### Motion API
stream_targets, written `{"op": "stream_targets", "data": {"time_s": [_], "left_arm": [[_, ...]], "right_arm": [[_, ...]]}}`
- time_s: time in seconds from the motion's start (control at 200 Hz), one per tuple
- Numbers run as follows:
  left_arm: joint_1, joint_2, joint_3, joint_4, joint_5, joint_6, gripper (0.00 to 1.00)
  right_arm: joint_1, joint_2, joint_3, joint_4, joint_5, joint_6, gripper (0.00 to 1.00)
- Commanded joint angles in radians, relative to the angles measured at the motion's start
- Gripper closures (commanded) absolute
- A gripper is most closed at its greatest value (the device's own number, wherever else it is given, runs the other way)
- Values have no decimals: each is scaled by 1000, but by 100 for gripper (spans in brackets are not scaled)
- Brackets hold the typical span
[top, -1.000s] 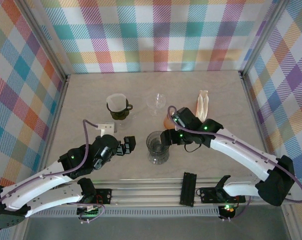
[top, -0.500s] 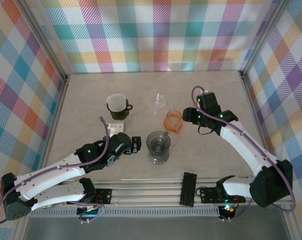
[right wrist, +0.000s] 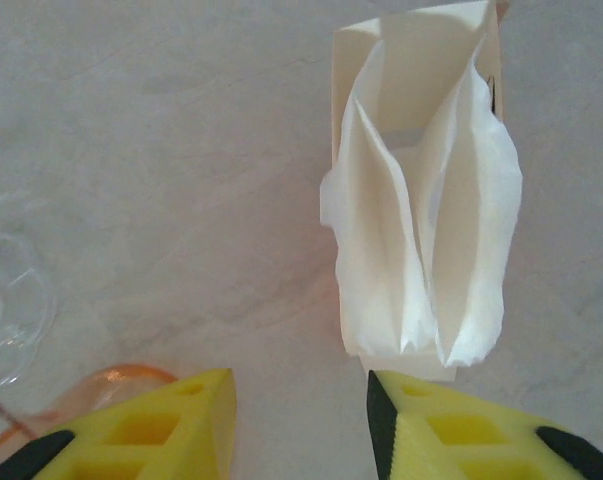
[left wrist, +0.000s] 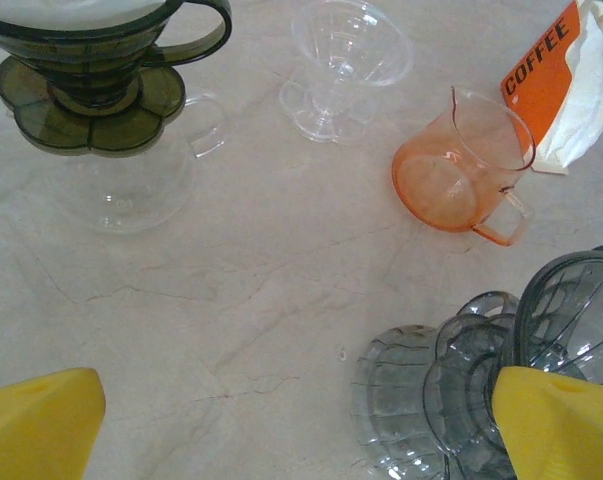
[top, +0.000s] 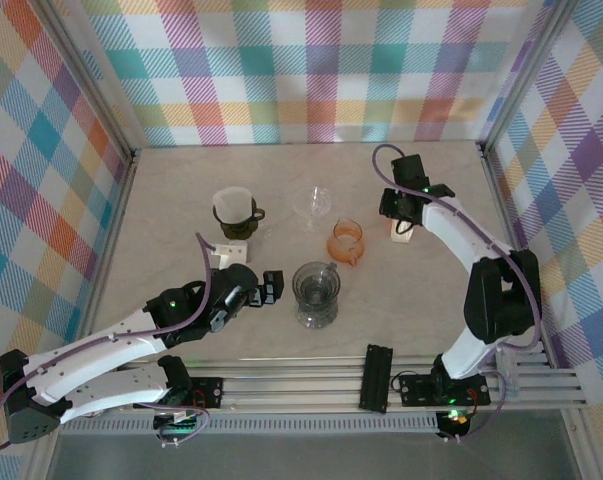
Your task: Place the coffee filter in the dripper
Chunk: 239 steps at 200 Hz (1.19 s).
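**Filters not in the grey dripper, both sets of jaws apart**

Top view: the coffee filter stack [top: 405,236] sits in its holder on the desk [top: 171,200], at 3 o'clock from the orange pitcher [top: 346,240], near it but not touching. The right arm [top: 461,245] reaches over it, so most of the stack is hidden there. The right wrist view is much better: the white filters [right wrist: 426,190] stand fanned in a cream holder, with the two yellow fingers [right wrist: 131,425] just at their 6 o'clock edge. The right jaws are apart with bare desk in the gap, nothing pinched.

The grey dripper [top: 316,290] is at 7 o'clock from the pitcher, with no paper in it as far as I can see. The clear dripper [top: 312,205] sits at its 12 o'clock, and at 10 o'clock there's a dark green dripper [top: 236,212] on a glass server, lined with something white.

The left jaws are spread wide, holding nothing, parked at 9 o'clock just beside the grey dripper. In the left wrist view, one yellow finger [left wrist: 561,420] overlaps that dripper's rim; can't tell if it touches
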Motion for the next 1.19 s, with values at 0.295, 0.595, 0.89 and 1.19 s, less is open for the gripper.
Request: {"op": "stream_targets", "data": {"time_s": [0.295, 0.595, 0.89, 1.19], "left_arm": [[1, 9, -6, 29, 22, 45, 0], [0, 8, -7, 26, 22, 45, 0], [1, 7, -8, 24, 16, 46, 0], [1, 3, -11, 19, 16, 44, 0]], "right_arm": [[-4, 112, 127, -26, 127, -11, 67], [-3, 180, 193, -57, 135, -22, 67], [-4, 206, 214, -83, 179, -42, 69], [-4, 223, 226, -86, 197, -56, 76]]}}
